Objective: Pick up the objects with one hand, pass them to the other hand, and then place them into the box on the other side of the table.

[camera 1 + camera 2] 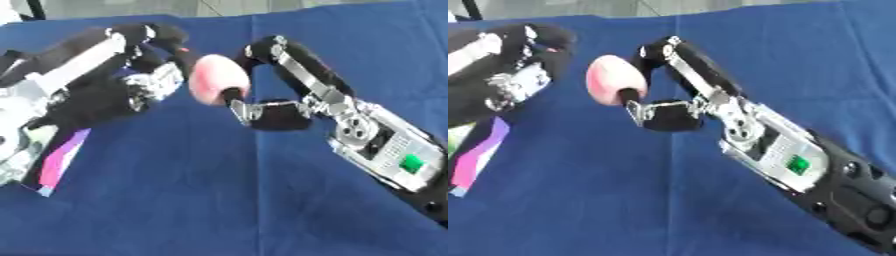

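Fingers of the right hand are curled around a pink rounded object, thumb pinching it from below and the long ones hooking over the top from the far side. So the pink thing is up off the surface, held in the air between the two hands, roughly mid-frame and toward the far side. The left hand is a little away from it on the other side, fingers bent and half-closed toward the object; they don't touch it. The surface is covered in a blue cloth. Under the left arm, by the left edge, there's a colourful box with pink and purple panels, mostly hidden.
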Tool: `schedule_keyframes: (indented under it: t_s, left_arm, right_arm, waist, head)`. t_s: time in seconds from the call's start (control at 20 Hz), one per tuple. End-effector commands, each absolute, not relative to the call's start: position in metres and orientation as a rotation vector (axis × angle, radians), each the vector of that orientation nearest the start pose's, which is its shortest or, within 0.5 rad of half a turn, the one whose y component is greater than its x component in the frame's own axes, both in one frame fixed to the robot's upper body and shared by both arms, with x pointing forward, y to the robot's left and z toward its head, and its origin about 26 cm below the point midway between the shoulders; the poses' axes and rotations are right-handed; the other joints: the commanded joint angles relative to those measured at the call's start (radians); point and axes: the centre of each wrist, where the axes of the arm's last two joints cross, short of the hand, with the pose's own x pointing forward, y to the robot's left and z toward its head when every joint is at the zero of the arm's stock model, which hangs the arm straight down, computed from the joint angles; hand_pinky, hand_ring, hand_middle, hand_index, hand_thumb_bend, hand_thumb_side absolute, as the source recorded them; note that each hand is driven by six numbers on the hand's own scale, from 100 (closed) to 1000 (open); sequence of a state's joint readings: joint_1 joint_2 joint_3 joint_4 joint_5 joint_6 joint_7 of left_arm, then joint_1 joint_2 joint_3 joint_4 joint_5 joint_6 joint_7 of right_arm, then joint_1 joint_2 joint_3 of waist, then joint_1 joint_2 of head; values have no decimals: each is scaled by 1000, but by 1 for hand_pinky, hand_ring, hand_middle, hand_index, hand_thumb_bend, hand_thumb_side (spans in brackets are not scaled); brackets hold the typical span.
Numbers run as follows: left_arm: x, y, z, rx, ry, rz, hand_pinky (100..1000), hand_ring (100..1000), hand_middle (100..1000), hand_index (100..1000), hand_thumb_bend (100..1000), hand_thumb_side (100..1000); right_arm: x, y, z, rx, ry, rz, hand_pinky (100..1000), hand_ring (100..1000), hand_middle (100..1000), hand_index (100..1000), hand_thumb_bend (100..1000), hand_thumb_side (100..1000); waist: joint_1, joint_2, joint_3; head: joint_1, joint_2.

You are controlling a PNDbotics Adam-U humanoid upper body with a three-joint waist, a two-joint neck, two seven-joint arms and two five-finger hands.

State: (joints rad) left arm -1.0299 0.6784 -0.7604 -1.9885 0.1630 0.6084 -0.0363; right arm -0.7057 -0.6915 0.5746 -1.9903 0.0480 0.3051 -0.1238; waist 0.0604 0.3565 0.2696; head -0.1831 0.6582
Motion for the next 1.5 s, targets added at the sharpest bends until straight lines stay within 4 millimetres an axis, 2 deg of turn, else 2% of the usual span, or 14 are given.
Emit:
schedule_keyframes:
  t_s: [0.05,0.25,0.35,0.45,0.6,0.75,0.9,1.2,1.5]
  left_arm:
    - [272,97,301,221,-1819,-1436,857,793,813,924,337,784]
    - [269,90,304,250,-1800,-1487,854,804,805,950,471,748]
    - [269,91,308,278,-1800,-1504,849,809,806,975,508,734]
    - [270,94,316,319,-1812,-1515,829,809,795,992,576,683]
    - [271,100,328,369,-1853,-1539,813,801,781,980,604,618]
    - [271,105,339,411,-1902,-1565,805,790,766,947,577,573]
    - [273,110,342,456,-1924,-1597,804,791,767,947,552,560]
    - [275,115,339,547,-1901,-1633,806,794,769,950,476,532]
    - [278,116,328,616,-1786,-1673,815,809,784,939,403,476]
  right_arm:
    - [295,-163,256,-319,-2139,1126,809,632,380,554,100,100]
    - [294,-161,255,-295,-2138,1170,812,631,379,553,100,100]
    - [294,-161,254,-285,-2143,1189,812,632,379,552,100,100]
    - [294,-160,253,-278,-2147,1208,813,631,378,551,100,100]
    - [294,-160,250,-277,-2145,1225,814,629,378,551,100,100]
    - [293,-160,247,-280,-2135,1230,813,626,377,549,100,100]
    - [293,-160,246,-286,-2137,1215,812,623,374,548,100,100]
    - [293,-160,245,-284,-2162,1175,812,621,368,544,100,100]
    - [293,-160,246,-294,-2195,1147,814,621,366,541,100,100]
  waist:
    - [0,-15,4]
    - [-3,-12,8]
    - [-4,-11,9]
    - [-4,-10,10]
    - [-5,-7,11]
    - [-6,-5,12]
    - [-6,-4,13]
    - [-8,-2,11]
    - [-10,0,7]
  head:
    - [-1,4]
    - [2,-2]
    - [3,-5]
    - [3,-5]
    - [0,-7]
    - [-6,-8]
    - [-9,-8]
    - [-5,-14]
    - [0,-16]
